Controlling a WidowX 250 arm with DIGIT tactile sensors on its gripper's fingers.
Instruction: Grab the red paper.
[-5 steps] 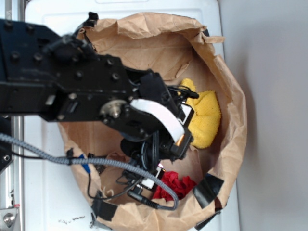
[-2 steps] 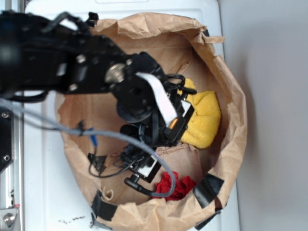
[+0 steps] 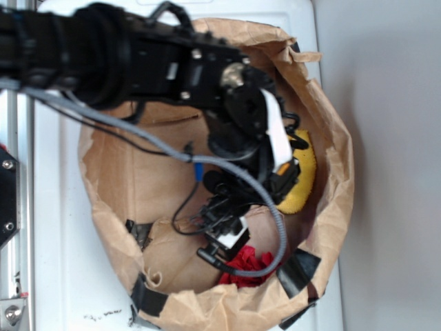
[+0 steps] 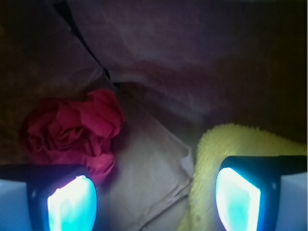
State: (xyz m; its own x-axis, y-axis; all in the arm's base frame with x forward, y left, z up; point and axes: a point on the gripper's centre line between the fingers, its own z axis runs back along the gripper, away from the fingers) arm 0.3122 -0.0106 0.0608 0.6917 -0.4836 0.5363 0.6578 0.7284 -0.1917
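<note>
So we hung the gripper [image 4: 154,192] low inside the brown paper bag [image 3: 324,124], jaws spread and empty; the red paper [image 4: 72,127] lay by one fingertip, the yellow cloth [image 4: 231,144] beneath the other; we judged a sideways shift necessary.

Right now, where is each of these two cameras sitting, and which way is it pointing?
Exterior: sits above, looking down into the brown paper bag on a white surface; the black arm and its cables cross the view, covering most of the yellow cloth.
Wrist: rides on the arm just behind the claw, looking into the bag's floor; only the two open fingertips show.
Shared: both see the red paper, the yellow cloth and the bag.
</note>
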